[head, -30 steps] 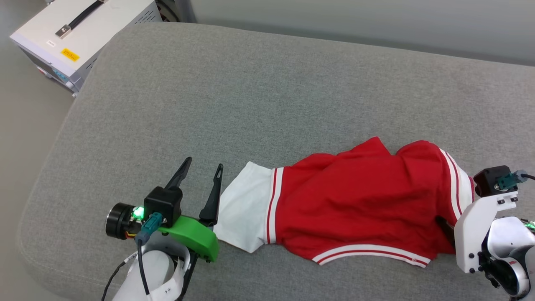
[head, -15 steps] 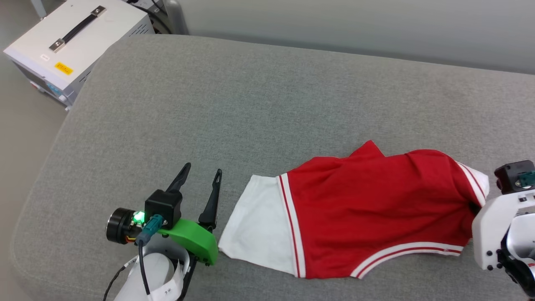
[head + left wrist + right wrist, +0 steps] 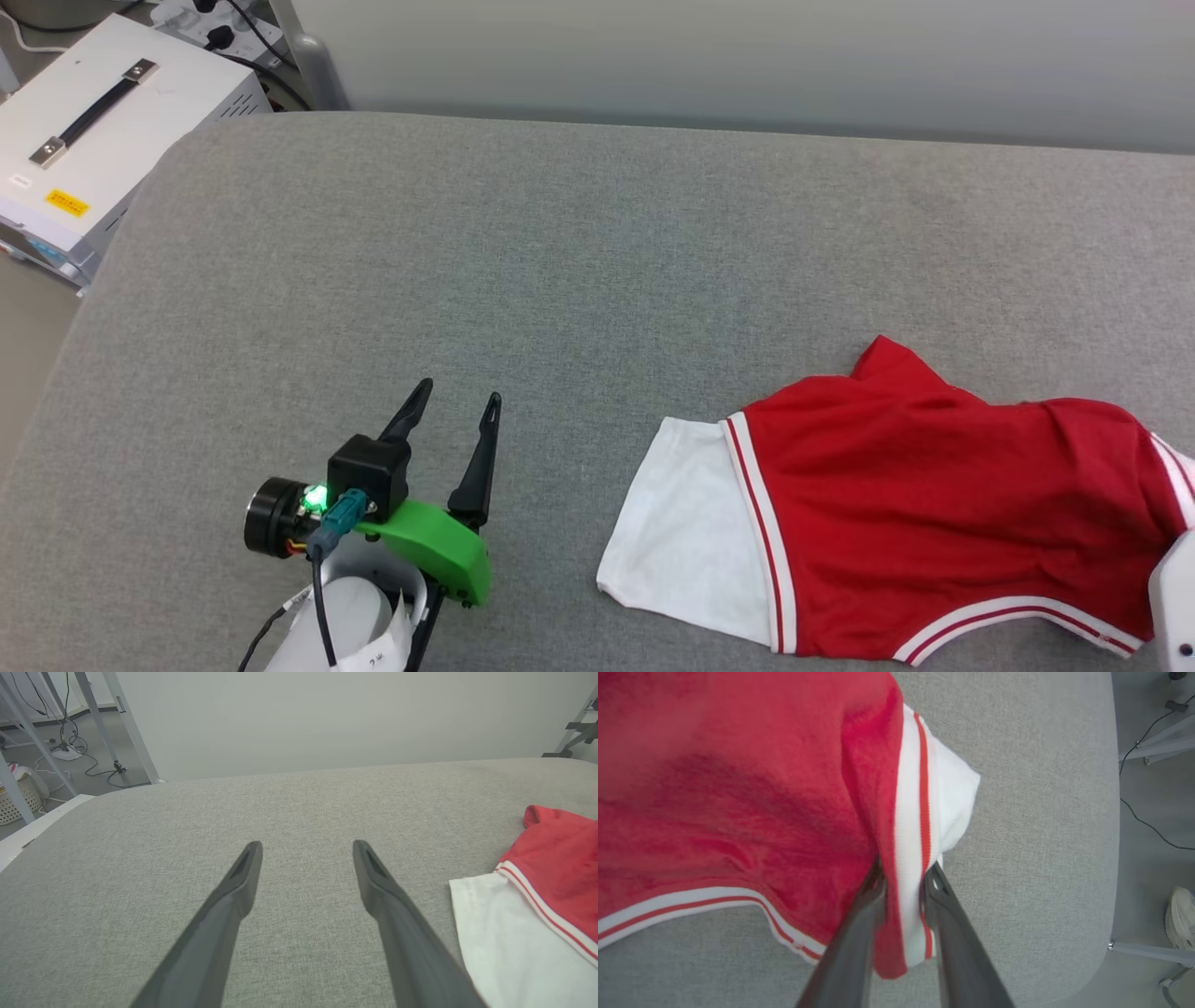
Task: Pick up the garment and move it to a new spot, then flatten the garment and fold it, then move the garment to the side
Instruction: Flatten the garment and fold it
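grey cushion (image 3: 560, 233); garment (image 3: 934, 523) end, partly hidden, pinched between right fingers (image 3: 852, 947)

The red, white-sleeved T-shirt (image 3: 934, 504) I am handling lies rumpled, plain side up, at the right end of the grey cushion (image 3: 560, 280).

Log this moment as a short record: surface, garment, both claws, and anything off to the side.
surface: grey fabric cushion
garment: red with striped trim, lying rumpled on the cushion, plain side up
left claw: open, empty, over bare cushion, apart from the white sleeve
right claw: shut on a fold of the garment at its striped edge
beside: white box with a black handle, past the cushion's far left corner
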Controlling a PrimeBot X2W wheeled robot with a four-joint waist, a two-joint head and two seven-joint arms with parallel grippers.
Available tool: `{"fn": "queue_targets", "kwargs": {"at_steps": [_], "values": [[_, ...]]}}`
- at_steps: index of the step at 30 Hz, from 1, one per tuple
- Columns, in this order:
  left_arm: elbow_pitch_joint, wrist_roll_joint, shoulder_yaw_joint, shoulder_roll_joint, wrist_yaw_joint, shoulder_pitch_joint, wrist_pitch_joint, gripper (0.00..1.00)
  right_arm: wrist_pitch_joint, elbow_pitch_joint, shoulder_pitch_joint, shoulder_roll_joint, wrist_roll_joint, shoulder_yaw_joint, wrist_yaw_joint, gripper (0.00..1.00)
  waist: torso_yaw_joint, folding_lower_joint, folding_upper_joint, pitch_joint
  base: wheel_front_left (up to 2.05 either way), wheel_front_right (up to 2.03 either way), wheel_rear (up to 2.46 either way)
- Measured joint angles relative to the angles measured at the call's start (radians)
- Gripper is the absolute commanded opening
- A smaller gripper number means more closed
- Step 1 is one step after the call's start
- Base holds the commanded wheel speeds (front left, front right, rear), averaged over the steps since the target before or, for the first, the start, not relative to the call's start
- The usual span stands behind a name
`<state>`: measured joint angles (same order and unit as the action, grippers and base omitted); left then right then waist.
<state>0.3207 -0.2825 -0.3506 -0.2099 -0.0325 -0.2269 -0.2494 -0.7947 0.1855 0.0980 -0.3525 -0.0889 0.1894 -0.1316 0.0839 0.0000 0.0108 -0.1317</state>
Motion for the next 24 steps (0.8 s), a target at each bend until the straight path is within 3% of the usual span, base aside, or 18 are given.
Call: {"fn": "queue_targets", "kwargs": {"at_steps": [6, 11, 17, 24], "values": [[0.011, -0.002, -0.006, 0.0, 0.0, 0.0, 0.004, 1.0, 0.066, -0.037, -0.002, 0.052, -0.013, -0.007, 0.0, 1.0, -0.016, 0.0, 0.0, -0.01, 0.0, 0.0, 0.0], [0.016, -0.005, -0.007, -0.004, 0.0, -0.001, 0.004, 1.0, 0.055, 0.055, -0.016, 0.054, -0.078, -0.058, 0.0, 1.0, -0.025, 0.0, 0.0, 0.0, 0.0, 0.0, 0.0], [0.015, -0.01, -0.016, -0.006, 0.0, -0.001, 0.004, 1.0, -0.065, 0.199, -0.02, 0.032, -0.179, -0.185, 0.0, 1.0, -0.019, 0.0, 0.0, 0.011, 0.0, 0.0, 0.0], [0.014, -0.015, -0.029, -0.002, 0.0, -0.005, 0.004, 1.0, -0.134, 0.148, -0.023, -0.011, -0.244, -0.391, 0.0, 1.0, 0.013, 0.0, 0.0, -0.009, 0.0, 0.0, 0.0]]}}
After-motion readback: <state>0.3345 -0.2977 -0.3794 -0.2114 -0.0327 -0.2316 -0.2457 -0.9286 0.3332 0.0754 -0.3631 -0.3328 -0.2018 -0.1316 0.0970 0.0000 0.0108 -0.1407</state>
